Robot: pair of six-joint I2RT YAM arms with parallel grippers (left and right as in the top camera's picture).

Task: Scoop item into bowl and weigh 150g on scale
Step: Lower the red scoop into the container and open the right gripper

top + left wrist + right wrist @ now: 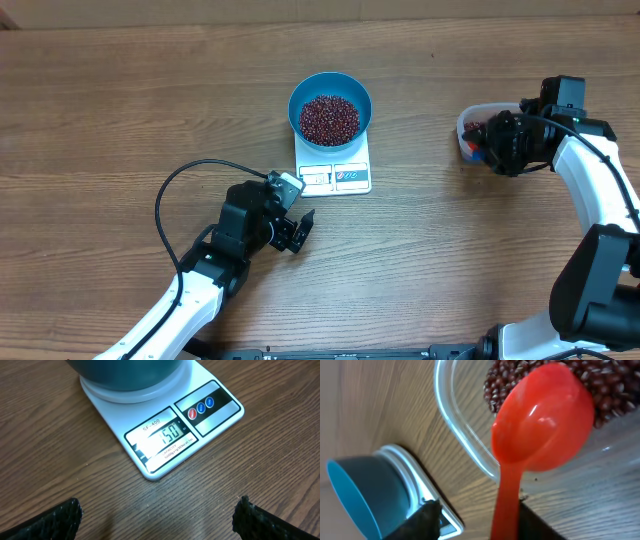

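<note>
The teal-blue bowl (296, 100) stands on the white scale (345, 178), holding a heap of dark red beans (330, 118). In the left wrist view the scale (210, 410) shows 150 on its display, with the bowl (125, 370) at the top edge. My left gripper (300, 232) is open just in front of the scale, over bare wood (157, 520). My right gripper (480, 145) is at the clear tub (470, 118). Its jaws (477, 520) stand apart. The red spoon (545, 415) lies over the tub's beans (605, 395), its handle resting against the right finger.
The clear tub's rim (455, 430) lies between the spoon bowl and the table wood. The teal bowl (355, 490) and scale (420, 485) show to the left in the right wrist view. A black cable (170, 200) loops beside the left arm.
</note>
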